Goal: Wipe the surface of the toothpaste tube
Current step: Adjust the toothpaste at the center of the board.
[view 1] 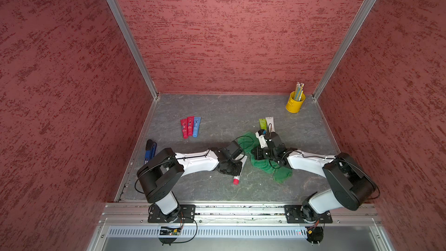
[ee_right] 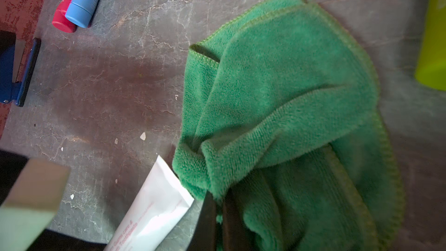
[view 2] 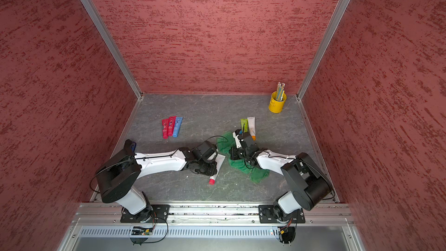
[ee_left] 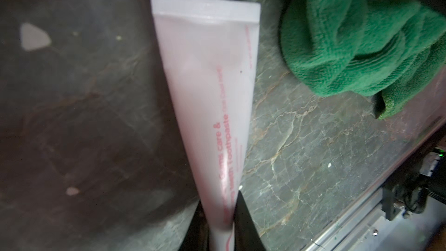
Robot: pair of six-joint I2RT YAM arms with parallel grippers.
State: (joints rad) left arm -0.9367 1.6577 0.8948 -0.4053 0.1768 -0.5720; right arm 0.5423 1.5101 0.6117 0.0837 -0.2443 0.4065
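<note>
Now, on the grey table point(view 1: 217, 112), the green cloth point(ee_right: 289, 92) sits bunched right of centre, pinched tight by the right gripper point(ee_right: 218, 196). Just left of it is the toothpaste tube point(ee_left: 212, 80), red cap toward the near edge, and the left gripper point(ee_left: 219, 201) is clamped on its cap end. Both grasps look set, so next the cloth must be drawn along the tube's face.

toothpaste tube point(view 1: 243, 161): on table point(view 1: 217, 112), just left of cloth point(view 1: 260, 164) | pencil cup point(view 1: 295, 103): far right corner
</note>
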